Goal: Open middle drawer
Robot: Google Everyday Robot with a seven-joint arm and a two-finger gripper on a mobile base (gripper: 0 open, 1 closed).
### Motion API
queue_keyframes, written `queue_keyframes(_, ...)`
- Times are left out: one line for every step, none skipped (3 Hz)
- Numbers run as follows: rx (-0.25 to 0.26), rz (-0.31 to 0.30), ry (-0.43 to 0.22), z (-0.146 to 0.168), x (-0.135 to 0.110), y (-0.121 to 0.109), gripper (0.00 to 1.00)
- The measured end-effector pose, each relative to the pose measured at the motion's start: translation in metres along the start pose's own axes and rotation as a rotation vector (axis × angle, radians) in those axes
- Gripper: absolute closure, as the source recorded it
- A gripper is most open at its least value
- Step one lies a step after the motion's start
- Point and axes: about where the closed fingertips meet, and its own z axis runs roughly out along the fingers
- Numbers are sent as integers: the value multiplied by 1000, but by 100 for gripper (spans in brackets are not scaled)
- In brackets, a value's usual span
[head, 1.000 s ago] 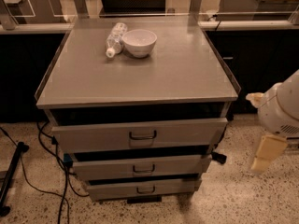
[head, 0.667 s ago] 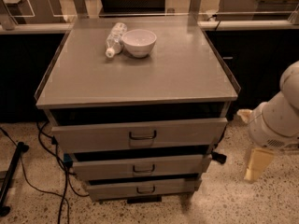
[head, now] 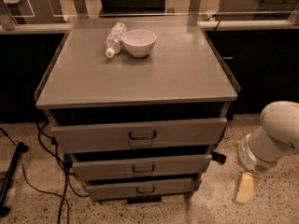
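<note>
Desk [head: 187, 78]: its grey top carries the bowl [head: 138, 42] and bottle [head: 114, 39] at the back, well away from the drawer fronts.
Middle drawer [head: 187, 164]: sits between the taller front above and the narrower one below and is not yet pulled out. Its loop handle [head: 143, 169] is free.
Tool [head: 246, 188]: hangs low to the desk's right, likely lowered to handle height. It touches and holds nothing; apart or together, I cannot tell.

Mid drawer [head: 180, 164]: grey, dark loop handle; tool [head: 245, 189] low to its right.
</note>
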Motion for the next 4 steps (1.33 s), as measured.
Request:
queue_keyframes(-3,-3,1,4,2,0,0)
queue_keyframes(8,-20,-21,27,10,1,0)
queue_keyframes(-12,-56,-93,76,13,5,0)
queue_keyframes(-70,-87,-159,116,6,13,0)
